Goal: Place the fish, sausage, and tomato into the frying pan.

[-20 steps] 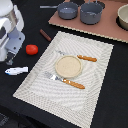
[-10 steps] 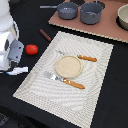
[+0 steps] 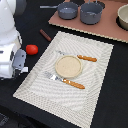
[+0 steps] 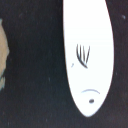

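Three foods await; none sits in the frying pan [image 3: 67, 10] near the worktop's far edge. Directly beneath my wrist lies the fish [image 4: 86, 55]; I should descend centred across its narrow body. Whether my pincer is apart I cannot tell.

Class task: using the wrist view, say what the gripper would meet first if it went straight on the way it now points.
Probably the fish: it fills the wrist view, lying on the dark table. The fingers are not visible, so depth and exact alignment are uncertain.
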